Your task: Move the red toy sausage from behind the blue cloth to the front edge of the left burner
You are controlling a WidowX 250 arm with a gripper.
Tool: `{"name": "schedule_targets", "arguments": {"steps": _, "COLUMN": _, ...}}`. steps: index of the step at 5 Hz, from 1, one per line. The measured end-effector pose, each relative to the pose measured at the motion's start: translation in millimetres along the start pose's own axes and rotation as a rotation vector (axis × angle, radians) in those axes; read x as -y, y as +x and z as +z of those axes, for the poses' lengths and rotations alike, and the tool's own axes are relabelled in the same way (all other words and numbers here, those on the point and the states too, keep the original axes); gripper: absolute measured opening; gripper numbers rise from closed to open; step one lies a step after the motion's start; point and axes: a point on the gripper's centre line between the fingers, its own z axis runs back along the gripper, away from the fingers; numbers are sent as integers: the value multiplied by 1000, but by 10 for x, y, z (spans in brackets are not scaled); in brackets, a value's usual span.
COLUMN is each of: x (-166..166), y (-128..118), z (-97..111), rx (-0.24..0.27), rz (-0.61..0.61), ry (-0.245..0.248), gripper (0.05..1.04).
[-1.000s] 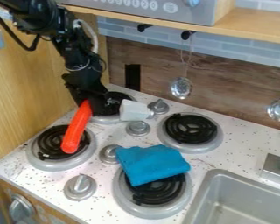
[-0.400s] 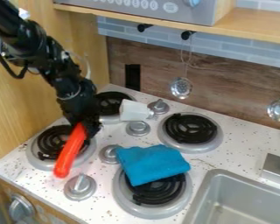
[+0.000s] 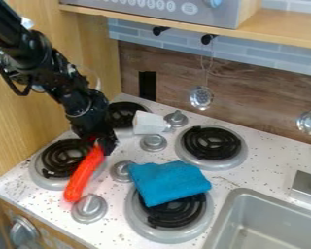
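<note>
A: Biggest first?
B: Speckled countertop [image 3: 259, 168], sink [image 3: 268, 214] set in toward its right end, 4 burners [image 3: 212, 142] left of that.
A: Gripper [image 3: 101, 142]?
B: Clamped on the upper end of the long orange-red object [image 3: 85, 172], right side of the front-left burner [image 3: 46, 181].
A: Object's low end?
B: Near countertop's front edge, just beside 1 knob [image 3: 90, 208].
A: Rest?
B: Blue cloth [image 3: 168, 182], partly over the front-right burner [image 3: 137, 221]; smaller white block [image 3: 147, 123] by the back-left burner [image 3: 124, 113].
</note>
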Motion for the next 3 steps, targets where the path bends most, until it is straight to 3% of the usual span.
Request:
{"name": "schedule_targets", "arguments": {"steps": 1, "x": 14, "y": 22, "z": 2, "rx": 53, "rz": 11, "ry": -46, "gripper": 1011}}
{"name": "schedule_targets", "arguments": {"steps": 2, "x": -1, "y": 43, "z": 97, "rx": 85, "rz": 40, "ry": -99, "gripper": 1006}}
{"name": "schedule_targets", "arguments": {"steps": 3, "x": 81, "y": 139, "z": 426, "rx": 100, "rz": 8, "ry": -163, "gripper": 1005}}
